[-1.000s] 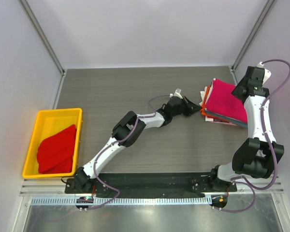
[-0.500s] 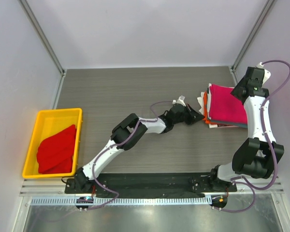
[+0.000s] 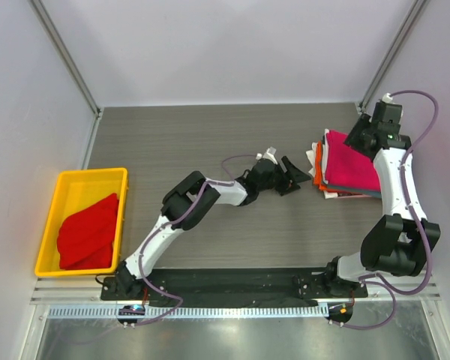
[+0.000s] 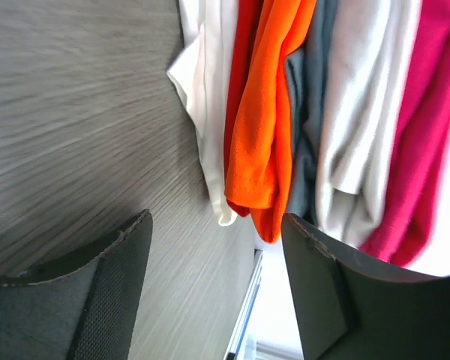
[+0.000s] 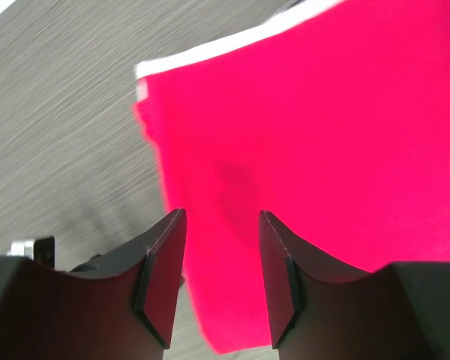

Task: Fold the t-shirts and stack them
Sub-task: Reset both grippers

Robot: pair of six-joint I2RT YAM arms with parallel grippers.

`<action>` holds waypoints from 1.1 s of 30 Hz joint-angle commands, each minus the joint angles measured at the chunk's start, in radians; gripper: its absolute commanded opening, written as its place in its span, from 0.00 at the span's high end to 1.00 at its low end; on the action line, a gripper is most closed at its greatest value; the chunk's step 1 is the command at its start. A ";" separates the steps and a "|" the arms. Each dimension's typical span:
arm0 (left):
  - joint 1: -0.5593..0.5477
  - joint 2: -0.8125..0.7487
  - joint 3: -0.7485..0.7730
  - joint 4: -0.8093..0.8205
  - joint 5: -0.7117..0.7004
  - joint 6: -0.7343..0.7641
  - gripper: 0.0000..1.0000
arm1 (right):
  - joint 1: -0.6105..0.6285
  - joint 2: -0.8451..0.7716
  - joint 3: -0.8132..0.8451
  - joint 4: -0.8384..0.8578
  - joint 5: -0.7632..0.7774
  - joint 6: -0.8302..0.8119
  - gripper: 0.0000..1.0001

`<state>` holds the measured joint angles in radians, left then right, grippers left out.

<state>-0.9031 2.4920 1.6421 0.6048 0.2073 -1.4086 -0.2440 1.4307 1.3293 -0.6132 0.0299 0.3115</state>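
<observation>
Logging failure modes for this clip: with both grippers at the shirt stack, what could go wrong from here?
The left gripper sits open beside the stack's ragged edge, where corners of the orange shirt and white shirt stick out. A sideways move could snag them and drag layers loose. The right gripper hovers open over the magenta shirt on top. Closing or dropping there might pinch and rumple its fold.

Magenta t-shirt [image 3: 352,161], yellow tray [image 3: 79,190]
</observation>
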 commanded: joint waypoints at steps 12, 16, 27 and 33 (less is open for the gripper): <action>0.119 -0.715 -0.517 -0.198 -0.258 0.411 0.05 | 0.319 -0.286 -0.235 0.096 -0.038 0.077 0.39; 0.116 -0.933 -0.671 -0.357 -0.319 0.470 0.01 | 0.393 -0.462 -0.389 0.131 -0.024 0.129 0.40; 0.107 -1.599 -1.079 -0.796 -0.560 0.571 0.00 | 0.580 -0.700 -0.846 0.360 0.054 0.241 0.41; 0.107 -1.870 -1.249 -0.893 -0.634 0.599 0.00 | 0.591 -0.745 -1.033 0.565 0.071 0.233 0.26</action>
<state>-0.7956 0.6853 0.4313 -0.1928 -0.3332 -0.8536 0.3397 0.7044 0.3328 -0.2562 0.0650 0.5259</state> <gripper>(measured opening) 0.996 0.726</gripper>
